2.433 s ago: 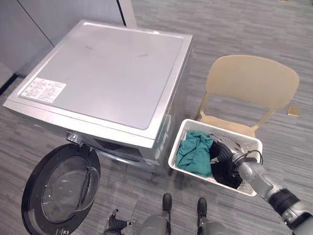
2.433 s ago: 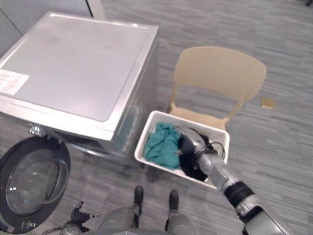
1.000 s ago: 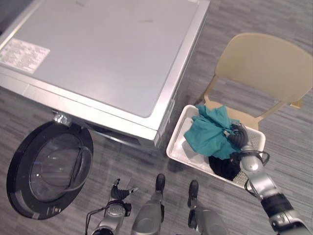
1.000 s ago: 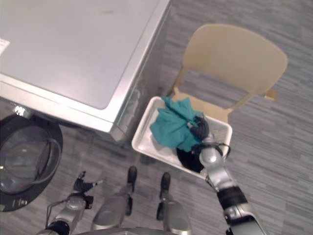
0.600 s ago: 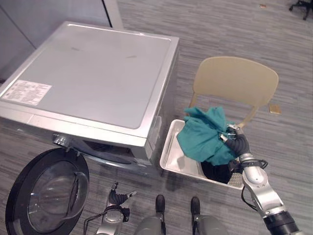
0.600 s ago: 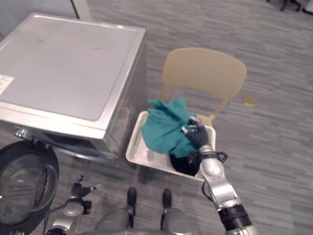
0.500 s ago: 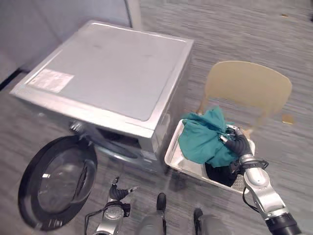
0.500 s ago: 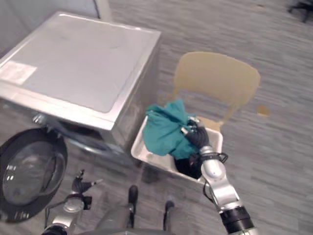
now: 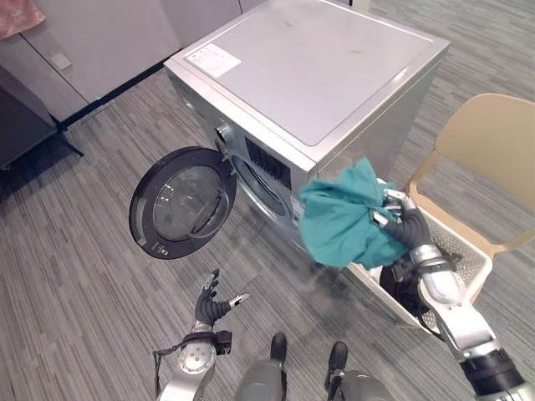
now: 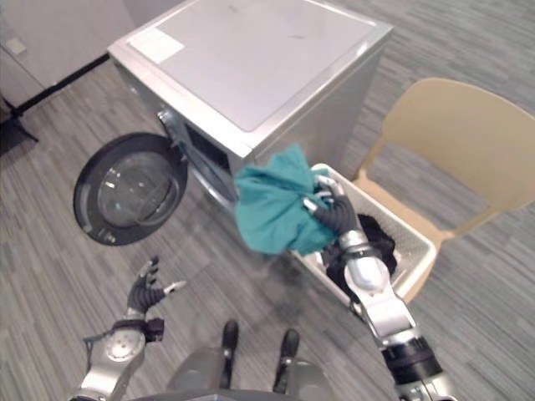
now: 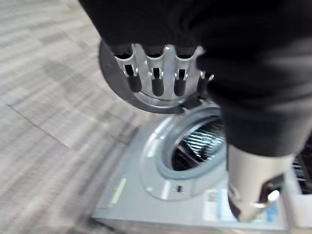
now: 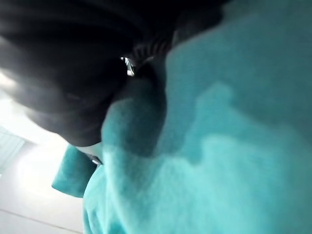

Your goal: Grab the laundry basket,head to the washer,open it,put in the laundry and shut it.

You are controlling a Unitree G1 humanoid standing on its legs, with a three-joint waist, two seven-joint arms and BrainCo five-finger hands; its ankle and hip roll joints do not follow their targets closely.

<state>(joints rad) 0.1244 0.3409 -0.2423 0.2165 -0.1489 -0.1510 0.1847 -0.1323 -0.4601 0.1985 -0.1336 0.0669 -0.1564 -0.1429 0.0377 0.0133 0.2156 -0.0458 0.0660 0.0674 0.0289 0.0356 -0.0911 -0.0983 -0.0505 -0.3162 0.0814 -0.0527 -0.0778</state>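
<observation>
My right hand (image 9: 407,230) is shut on a teal cloth (image 9: 343,219), held in the air above the near end of the white laundry basket (image 9: 470,259). The cloth (image 12: 234,146) bunches right against the hand in the right wrist view. Dark laundry (image 9: 408,288) lies in the basket. The silver washer (image 9: 309,75) stands left of the basket with its round dark door (image 9: 182,202) swung open and the drum opening (image 11: 195,144) exposed. My left hand (image 10: 144,292) hangs low over the floor in front of the washer, fingers (image 11: 153,78) straight and open, holding nothing.
A tan chair (image 9: 489,150) stands under the basket. Grey cabinets (image 9: 100,42) line the wall at the far left. Grey striped floor (image 9: 75,284) stretches in front of the open door.
The camera has swung, so the washer front and its open door show fully. My right hand has lifted the teal cloth out of the basket and carried it left, towards the washer.
</observation>
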